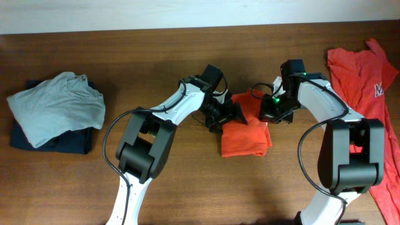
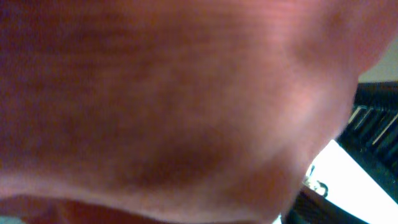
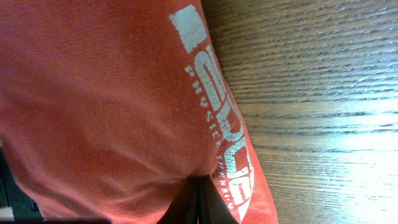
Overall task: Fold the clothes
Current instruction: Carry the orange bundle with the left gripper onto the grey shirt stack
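Right gripper (image 1: 267, 115) is recorded as clamped on a pinch of the orange-red shirt (image 1: 245, 139), at the packet's upper right corner. In the wrist view the cloth is seen gathered into the dark fingers (image 3: 198, 202) at the lower edge. Left gripper (image 1: 229, 115) is set against the same shirt's upper left edge, directly across from the right one. Its wrist view is filled by blurred fabric, so whether it is released or gripping cannot be told. The shirt is laid below and between both grippers as a compact, roughly square packet on the table (image 1: 187, 181). Step judged: a late fold, or a final tidy of this packet. To be done well, both corners should be lifted level and moved together, so that the layers are not dragged askew. The pinch should be taken through all layers at the edge, not the top one alone, and the cloth should be laid flat before any release. Material: heathered knit, soft and limp, so creases are expected to hold only loosely. White lettering (image 3: 214, 106) is printed in a cracked film, running just beside the right fingers. Table surface: dark wood grain, judged smooth enough for cloth to slide. A second orange-red shirt (image 1: 365, 75) is spread unfolded well to the right of the right gripper. A grey garment (image 1: 56, 106) is heaped on a navy garment (image 1: 72, 142) far to the left of the left gripper.
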You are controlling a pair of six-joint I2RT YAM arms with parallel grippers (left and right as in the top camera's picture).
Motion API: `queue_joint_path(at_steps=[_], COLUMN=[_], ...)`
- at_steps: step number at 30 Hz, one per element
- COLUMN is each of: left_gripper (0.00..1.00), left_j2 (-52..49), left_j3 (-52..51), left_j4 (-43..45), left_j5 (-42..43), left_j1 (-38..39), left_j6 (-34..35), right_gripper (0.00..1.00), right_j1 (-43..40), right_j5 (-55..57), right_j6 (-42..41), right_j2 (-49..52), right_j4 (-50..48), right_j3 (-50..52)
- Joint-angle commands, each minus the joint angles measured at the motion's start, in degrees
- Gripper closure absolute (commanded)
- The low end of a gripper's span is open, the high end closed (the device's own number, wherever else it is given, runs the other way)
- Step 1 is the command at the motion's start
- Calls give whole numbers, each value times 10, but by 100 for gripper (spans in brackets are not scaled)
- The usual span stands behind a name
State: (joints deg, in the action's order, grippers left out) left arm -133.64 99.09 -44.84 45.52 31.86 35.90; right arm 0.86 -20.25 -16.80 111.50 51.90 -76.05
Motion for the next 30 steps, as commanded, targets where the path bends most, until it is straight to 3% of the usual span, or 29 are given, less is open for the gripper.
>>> queue_joint_path(at_steps=[1,2,4,8,15,22,26,30], left_gripper=[44,60,80,99,100,100,100,100], left_j2=[-13,-13,-13,4,154,287,318,310], left_j3=[-7,-7,-7,-7,-7,-7,-7,-7], left_j4=[17,18,18,1,-53,-54,-51,-24], left_j5=[-10,-10,-9,-41,-235,-256,-243,-198], left_j1=[4,3,-1,-18,-68,-199,-349,-491], left_j6=[-10,-32,-75,-138,-198,-204,-207,-253], right_gripper=[95,95,95,95,94,91,91,91], right_j1=[10,9,5,-12,-47,-47,-47,-47], right_j5=[34,34,34,34,34,34,34,34], right_j6=[-22,-21,-12,21,31,31,30,30], right_j2=[9,9,7,-21,-132,-208,-212,-212], right_j4=[11,15,21,47,80,80,91,93], right_j3=[5,5,5,2,-10,-10,-10,-10])
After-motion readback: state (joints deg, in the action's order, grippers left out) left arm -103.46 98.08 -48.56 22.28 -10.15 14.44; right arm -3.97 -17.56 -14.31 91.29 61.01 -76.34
